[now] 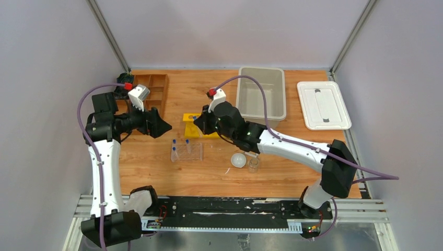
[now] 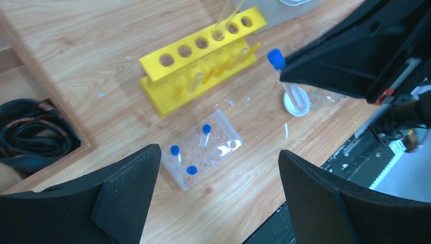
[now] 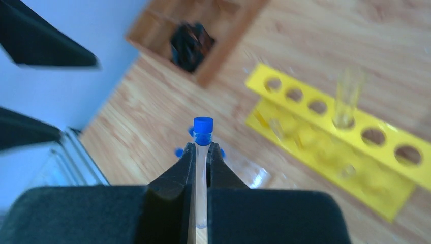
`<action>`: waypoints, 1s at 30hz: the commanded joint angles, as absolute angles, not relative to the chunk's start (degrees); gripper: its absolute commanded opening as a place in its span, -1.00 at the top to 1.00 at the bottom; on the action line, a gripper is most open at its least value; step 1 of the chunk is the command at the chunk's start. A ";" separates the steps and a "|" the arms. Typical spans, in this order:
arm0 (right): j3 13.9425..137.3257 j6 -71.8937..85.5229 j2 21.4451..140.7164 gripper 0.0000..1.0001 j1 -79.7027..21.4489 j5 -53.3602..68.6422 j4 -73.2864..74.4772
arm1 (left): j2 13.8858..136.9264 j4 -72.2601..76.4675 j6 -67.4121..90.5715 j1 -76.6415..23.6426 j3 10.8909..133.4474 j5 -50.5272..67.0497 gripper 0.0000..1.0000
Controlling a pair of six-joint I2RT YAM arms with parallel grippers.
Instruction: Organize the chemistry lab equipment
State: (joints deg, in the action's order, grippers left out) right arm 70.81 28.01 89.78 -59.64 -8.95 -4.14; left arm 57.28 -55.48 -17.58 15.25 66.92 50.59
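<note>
My right gripper (image 3: 202, 150) is shut on a thin clear blue-capped tube (image 3: 203, 133), held upright above the table with its cap above the fingertips. The same tube (image 2: 277, 60) shows in the left wrist view, beside the yellow rack. The clear plastic rack (image 1: 187, 151) sits mid-table with three blue-capped tubes (image 2: 206, 130) standing in it. My left gripper (image 1: 163, 126) hangs open to the rack's left and above it, with nothing between its fingers. A white round bowl (image 1: 239, 160) and a small glass beaker (image 1: 254, 165) stand right of the rack.
A yellow test-tube rack (image 1: 199, 128) holding a clear glass tube (image 3: 347, 99) stands behind the clear rack. The brown wooden compartment tray (image 1: 152, 90) is at the back left. A grey bin (image 1: 261, 93) and its white lid (image 1: 323, 104) sit at the back right.
</note>
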 commanded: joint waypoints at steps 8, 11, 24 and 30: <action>78.59 33.01 94.47 1.00 -63.88 -9.32 -28.50 | 55.47 -55.37 -16.53 13.59 65.03 65.32 -0.65; 80.05 33.30 95.86 1.00 -65.08 -9.85 -30.79 | 55.78 -55.37 -16.20 13.48 64.81 65.74 -0.52; 80.69 33.64 97.32 0.96 -66.53 -9.74 -32.45 | 57.21 -55.37 -16.92 13.40 64.60 64.46 0.52; 88.61 34.01 98.49 0.12 -64.26 -7.19 -13.59 | 55.69 -55.37 -20.58 13.44 64.07 62.17 0.88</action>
